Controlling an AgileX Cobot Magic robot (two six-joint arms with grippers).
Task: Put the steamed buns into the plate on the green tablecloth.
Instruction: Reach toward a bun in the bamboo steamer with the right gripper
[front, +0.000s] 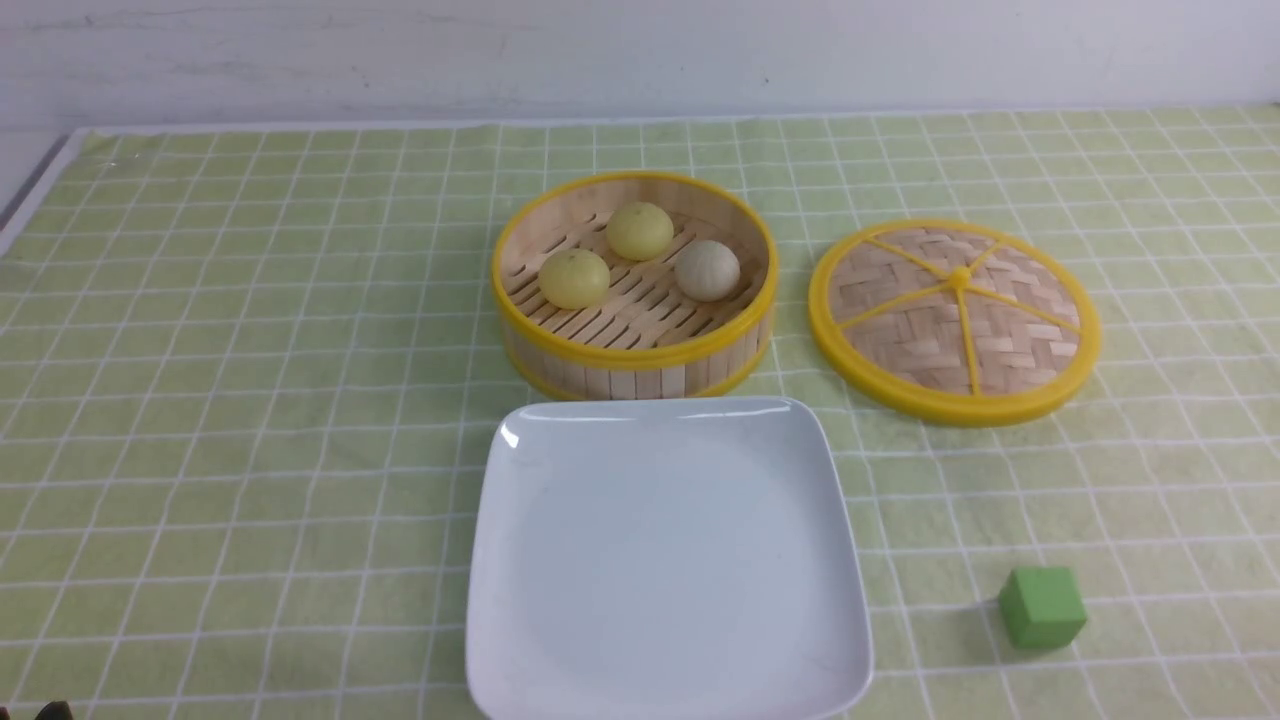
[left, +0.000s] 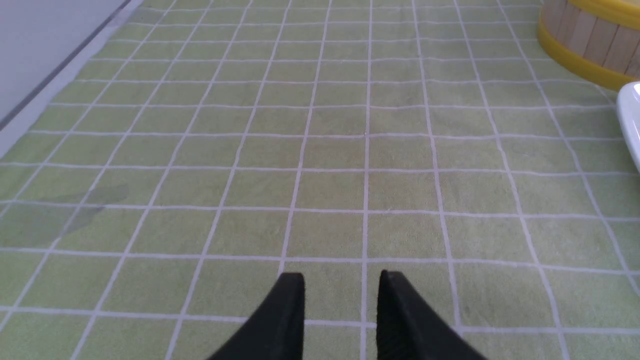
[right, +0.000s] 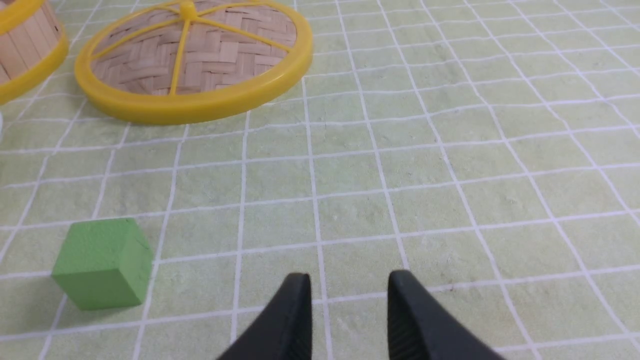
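Note:
Three steamed buns lie in the bamboo steamer basket (front: 634, 355): a pale yellow one (front: 574, 278), a second pale yellow one (front: 640, 231) and a greyish off-white one (front: 707, 270). The white square plate (front: 665, 560) sits empty on the green tablecloth (front: 250, 400), just in front of the basket. My left gripper (left: 341, 280) is open and empty, low over bare cloth to the left of the plate (left: 631, 115). My right gripper (right: 349, 280) is open and empty over the cloth near the green cube (right: 102, 262). Only a tip of my left gripper shows in the front view.
The woven steamer lid (front: 955, 318) lies right of the basket and also shows in the right wrist view (right: 192, 60). A green cube (front: 1042, 606) sits at the front right. The basket's wall shows in the left wrist view (left: 590, 40). The cloth's left edge meets a grey surface.

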